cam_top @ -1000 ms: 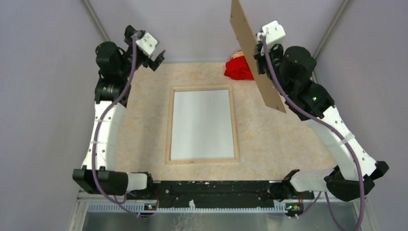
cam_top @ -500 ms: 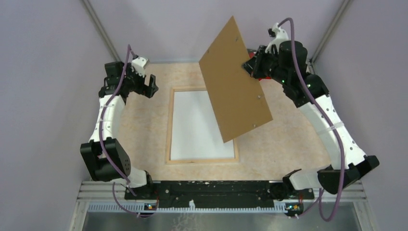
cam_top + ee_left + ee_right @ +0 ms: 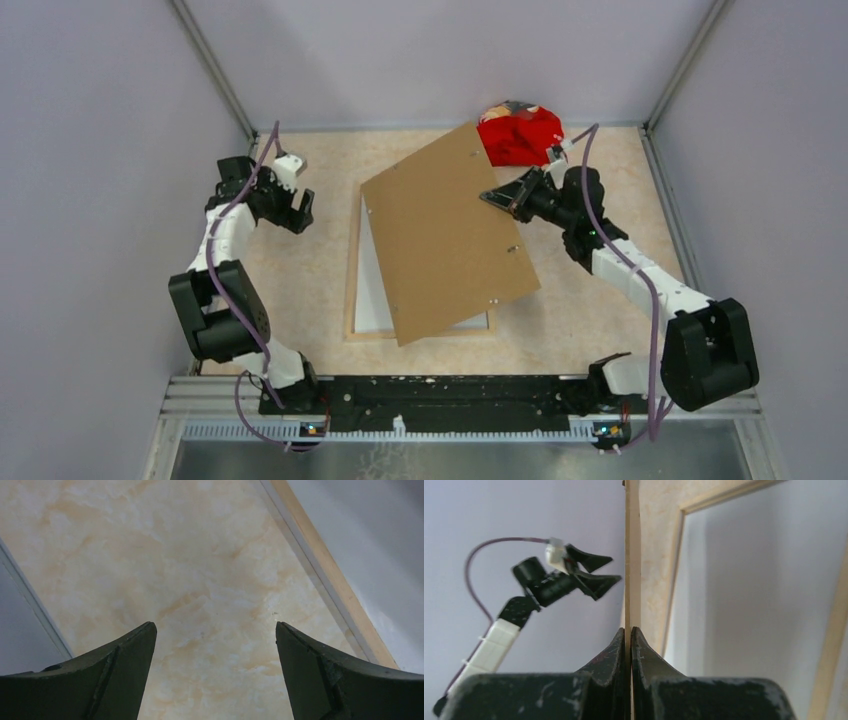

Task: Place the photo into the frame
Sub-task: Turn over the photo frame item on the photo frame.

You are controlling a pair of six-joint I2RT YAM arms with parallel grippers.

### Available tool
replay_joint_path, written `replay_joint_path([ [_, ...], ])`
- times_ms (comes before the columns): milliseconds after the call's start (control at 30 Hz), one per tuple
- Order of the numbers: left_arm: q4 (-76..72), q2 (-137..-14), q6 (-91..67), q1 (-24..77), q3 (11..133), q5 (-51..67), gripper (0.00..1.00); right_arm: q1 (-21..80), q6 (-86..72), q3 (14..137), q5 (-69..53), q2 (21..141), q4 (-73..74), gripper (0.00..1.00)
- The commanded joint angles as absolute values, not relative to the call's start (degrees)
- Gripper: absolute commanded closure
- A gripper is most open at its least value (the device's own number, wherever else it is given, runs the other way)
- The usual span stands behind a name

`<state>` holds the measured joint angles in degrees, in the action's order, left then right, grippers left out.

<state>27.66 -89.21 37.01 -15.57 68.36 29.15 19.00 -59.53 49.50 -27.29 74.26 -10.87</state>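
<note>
1. Table (image 3: pixel 300 290): a beige marbled top that carries all the items, with an arm at each near corner.
2. Backing board (image 3: pixel 450 235): plain brown, skewed and tilted over the frame, hiding most of it. Its near-left corner overhangs the frame's near rail. Whether it touches the frame cannot be determined.
3. Frame (image 3: pixel 351 300): lies flat at the middle of the table with its natural wood side up. Only the left rail and part of the near rail are exposed.
4. Photo (image 3: pixel 372 290): sits inside the frame with its white back up. It shows as a strip along the left rail and a sliver at the near edge.
5. Red cloth (image 3: pixel 520 135): bunched at the far edge of the table, just beyond the board's far-right corner.
6. Right claw (image 3: pixel 492 198): clenched on the board's right edge. The right wrist view shows both fingers pinching the thin board edge-on.
7. Left claw (image 3: pixel 303 212): released, fingers spread wide and holding nothing. It hangs over bare table just left of the frame's far-left corner.
</note>
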Motion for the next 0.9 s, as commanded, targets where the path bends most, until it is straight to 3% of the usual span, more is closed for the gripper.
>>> replay_joint_path([
  [0,27.61,-90.41,41.74,-16.16,65.63,29.68,0.08,18.72,-69.63,44.41,-29.34,72.04,-41.44,1.0],
  [200,33.21,-96.21,47.35,-16.13,66.18,33.77,0.29,18.72,-72.44,36.99,-26.83,74.56,-55.16,1.0],
  [300,33.76,-98.03,49.85,-16.14,65.21,34.67,0.36,18.97,-74.06,33.64,-25.2,76.73,-62.25,1.0],
  [567,30.41,-98.42,54.11,-15.28,60.72,34.81,0.31,20.92,-77.3,29.81,-22.61,86.56,-73.54,1.0],
  [867,29.01,-97.82,57.41,-13.46,57.77,34.49,0.31,23.17,-80.5,29.61,-20.65,95.91,-80.89,1.0],
])
